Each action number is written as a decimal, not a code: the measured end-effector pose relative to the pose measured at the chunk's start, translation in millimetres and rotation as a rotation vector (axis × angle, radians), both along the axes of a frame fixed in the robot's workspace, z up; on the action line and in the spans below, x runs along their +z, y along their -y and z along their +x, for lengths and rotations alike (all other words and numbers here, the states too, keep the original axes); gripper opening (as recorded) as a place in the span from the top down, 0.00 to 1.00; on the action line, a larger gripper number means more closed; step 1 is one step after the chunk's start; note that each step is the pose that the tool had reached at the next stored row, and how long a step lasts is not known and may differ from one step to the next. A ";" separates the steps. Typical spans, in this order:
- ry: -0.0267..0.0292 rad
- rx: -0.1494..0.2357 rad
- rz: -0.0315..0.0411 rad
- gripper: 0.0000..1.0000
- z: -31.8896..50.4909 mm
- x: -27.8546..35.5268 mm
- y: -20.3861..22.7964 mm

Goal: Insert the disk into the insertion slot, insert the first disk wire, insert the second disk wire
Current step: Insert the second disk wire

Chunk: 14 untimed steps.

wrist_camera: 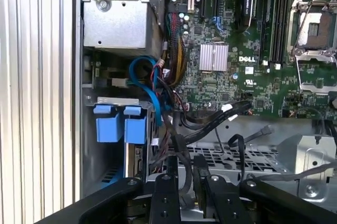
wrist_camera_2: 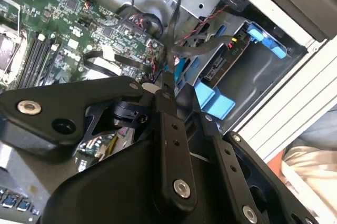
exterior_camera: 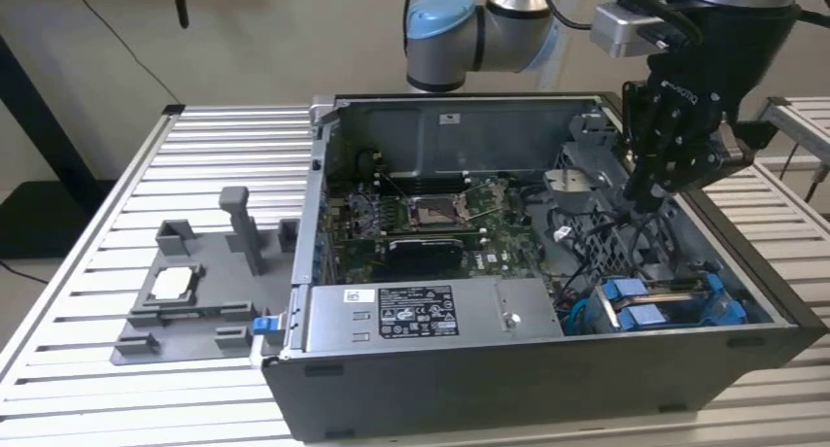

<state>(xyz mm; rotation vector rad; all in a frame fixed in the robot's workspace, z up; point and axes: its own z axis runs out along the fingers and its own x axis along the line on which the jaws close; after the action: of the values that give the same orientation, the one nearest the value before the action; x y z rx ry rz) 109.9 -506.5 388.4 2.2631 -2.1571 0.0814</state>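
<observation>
Your gripper (exterior_camera: 644,196) is hovering inside the case (exterior_camera: 519,374) | fingers are pinching the wire (wrist_camera_2: 170,60) | you should be keeping it square to the disk (exterior_camera: 659,303).

The gripper (exterior_camera: 644,196) is black. Bright blue trim marks the grey insertion slot (exterior_camera: 716,309). The motherboard (exterior_camera: 429,223) is green, the power-supply box (exterior_camera: 519,309) grey with a white-and-black label, the tabletop (exterior_camera: 221,141) ribbed silver, the arm's joint cap (exterior_camera: 438,19) pale blue.

Blue-framed disk (exterior_camera: 668,306) apparently seated in insertion slot (wrist_camera: 113,100).
</observation>
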 end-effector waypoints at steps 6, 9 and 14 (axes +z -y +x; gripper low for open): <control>0.0000 0.044 -0.0078 0.73 -6.1 -0.7 -0.2; 0.0002 0.063 -0.0082 0.73 -10.2 -0.9 -0.2; 0.0002 0.067 -0.0082 0.73 -11.9 -0.9 -0.2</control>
<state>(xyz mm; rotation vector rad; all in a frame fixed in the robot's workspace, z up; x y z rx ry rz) 98.0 -506.4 387.5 2.3305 -2.0776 0.0909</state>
